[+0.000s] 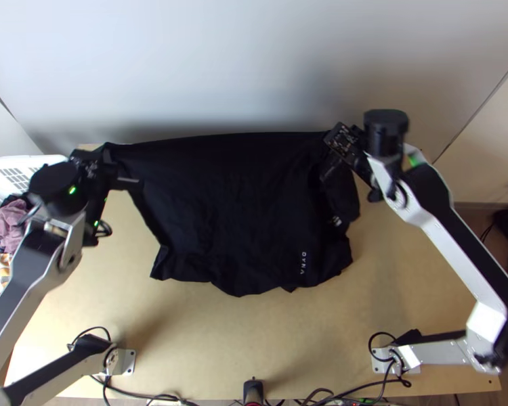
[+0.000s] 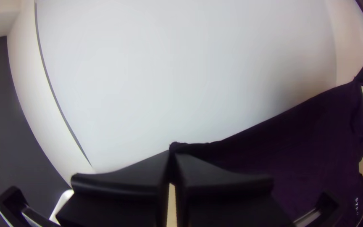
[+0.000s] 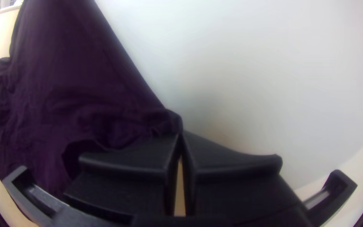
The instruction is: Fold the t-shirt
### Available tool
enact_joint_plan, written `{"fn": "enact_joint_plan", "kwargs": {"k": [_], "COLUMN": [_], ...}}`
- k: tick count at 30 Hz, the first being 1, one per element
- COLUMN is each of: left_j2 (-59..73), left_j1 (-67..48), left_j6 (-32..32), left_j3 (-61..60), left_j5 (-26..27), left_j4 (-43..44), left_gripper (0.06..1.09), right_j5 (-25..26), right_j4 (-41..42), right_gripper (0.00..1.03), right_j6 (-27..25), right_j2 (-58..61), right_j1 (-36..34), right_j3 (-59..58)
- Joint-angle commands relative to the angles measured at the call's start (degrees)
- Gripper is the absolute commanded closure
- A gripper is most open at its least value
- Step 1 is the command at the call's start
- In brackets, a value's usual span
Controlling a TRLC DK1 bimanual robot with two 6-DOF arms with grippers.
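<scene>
A black t-shirt [image 1: 240, 203] stretches wide over the wooden table [image 1: 416, 284], its far edge taut: the left gripper [image 1: 110, 161] pinches one end, the right gripper [image 1: 336, 143] pinches the other.

In the top view, matt black cloth is forming the wrinkled t-shirt [image 1: 240, 216] at centre, smooth pale wood is surfacing the table [image 1: 206, 325] at six o'clock, white plastic is shaping the basket [image 1: 25, 161] at nine, and grey metal is making the base plates [image 1: 128, 362] at seven and five.
</scene>
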Motion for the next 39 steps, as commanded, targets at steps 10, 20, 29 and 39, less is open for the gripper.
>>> {"fn": "enact_joint_plan", "kwargs": {"k": [10, 20, 29, 39], "left_j2": [26.2, 43.3, 51.3, 46.2], "left_j1": [12.3, 11.1, 9.4, 3.4], "left_j6": [-4.2, -5.6, -6.3, -8.3], "left_j3": [4.3, 17.2, 23.2, 24.9], "left_j5": [5.1, 5.1, 5.0, 7.8], "left_j4": [11.9, 12.7, 12.7, 1.1], "left_gripper": [1.05, 1.05, 1.05, 0.3], "right_j5": [-3.8, -3.8, -3.8, -5.1], "right_j4": [5.4, 5.3, 5.3, -4.2], "right_gripper": [1.0, 1.0, 1.0, 0.04], "right_j6": [1.7, 1.1, 2.5, 9.5], "right_j2": [24.9, 37.7, 42.2, 39.4], "right_j1": [-8.5, -10.3, -9.9, -9.0], "right_j3": [12.7, 24.4, 26.5, 28.7]}}
